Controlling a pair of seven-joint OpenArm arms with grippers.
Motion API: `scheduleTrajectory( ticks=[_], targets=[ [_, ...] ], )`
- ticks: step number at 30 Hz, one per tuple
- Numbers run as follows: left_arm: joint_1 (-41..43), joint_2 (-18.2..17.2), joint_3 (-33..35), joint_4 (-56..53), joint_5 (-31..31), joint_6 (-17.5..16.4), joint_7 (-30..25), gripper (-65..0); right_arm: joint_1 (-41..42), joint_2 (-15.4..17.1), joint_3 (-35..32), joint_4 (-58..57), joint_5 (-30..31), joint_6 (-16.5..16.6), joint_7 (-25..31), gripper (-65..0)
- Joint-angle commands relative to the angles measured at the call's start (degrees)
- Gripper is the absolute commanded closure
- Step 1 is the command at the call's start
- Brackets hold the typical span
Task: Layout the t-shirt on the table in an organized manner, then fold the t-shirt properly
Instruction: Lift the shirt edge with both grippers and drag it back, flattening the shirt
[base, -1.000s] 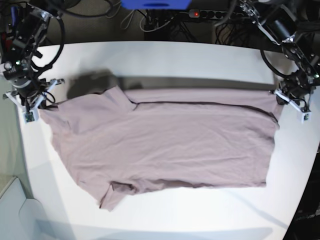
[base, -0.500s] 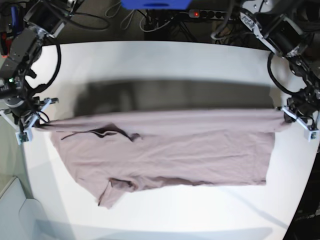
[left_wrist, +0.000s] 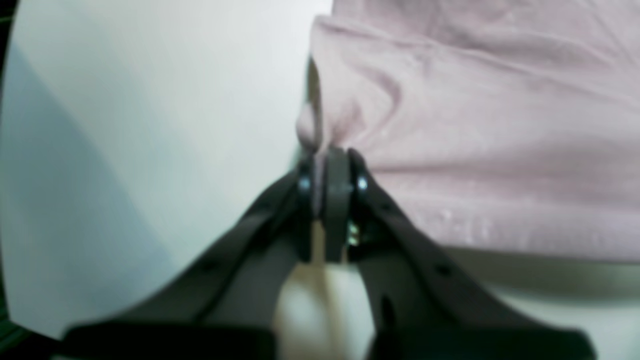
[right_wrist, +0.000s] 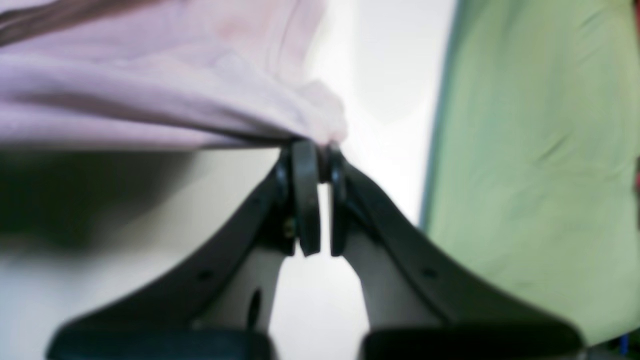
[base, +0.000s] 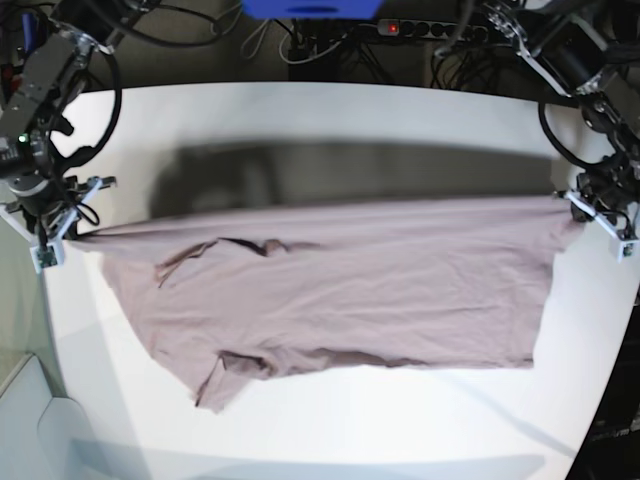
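Observation:
The mauve t-shirt (base: 340, 290) lies spread across the white table (base: 330, 120), its far edge raised and pulled taut between both grippers. My left gripper (base: 580, 207) at the right is shut on one corner of that edge. The left wrist view shows this gripper (left_wrist: 327, 155) with cloth of the t-shirt (left_wrist: 475, 125) pinched between its jaws. At the left, my right gripper (base: 72, 232) is shut on the other corner. In the right wrist view the right gripper (right_wrist: 320, 145) has the t-shirt (right_wrist: 150, 90) bunched at its tips. The collar (base: 240, 245) shows near the left.
The raised edge casts a broad shadow (base: 350, 175) on the table behind it. Cables and a power strip (base: 420, 28) lie beyond the far edge. A green surface (right_wrist: 540, 150) lies past the table edge beside my right gripper. One sleeve (base: 225, 375) points toward the front.
Both grippers have lifted the shirt's far edge off the table and drawn it forward. The shadow behind it has widened, and the collar now shows on top.

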Motion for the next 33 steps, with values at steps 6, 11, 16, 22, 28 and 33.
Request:
scheduleTrajectory(
  ticks=[6,11,16,22,28,33],
  targets=[
    [-0.79,-1.13,-3.85,1.20,0.71,0.32,-0.84,-0.4,1.30,-0.77,0.61,3.24,-1.13,-0.36,0.65,0.0],
    [2.72,-1.39,-4.03,1.20,0.71,0.32,-0.84,-0.4,-5.12,-1.03,0.52,3.24,-1.22,-0.36,1.35,0.0],
    [5.62,-1.39,-3.94,1.20,0.62,0.32,-1.37,-0.4,-9.78,-1.12,0.52,3.15,-1.13,-0.36,1.35,0.0],
    [8.09,-1.04,-3.94,0.76,0.62,0.32,-1.46,-0.4,-14.18,-2.88,0.52,2.89,-1.13,-0.36,1.44,0.0],
    [9.84,-0.95,-3.94,0.85,0.71,0.32,-1.28,-0.4,-19.36,-5.25,0.26,2.89,-1.13,-0.36,3.90,0.0],
    [11.95,-0.95,-3.85,0.67,1.06,0.32,-1.46,-0.4,-23.67,-6.57,0.17,1.92,-1.13,-0.36,6.54,0.0]
  ],
)
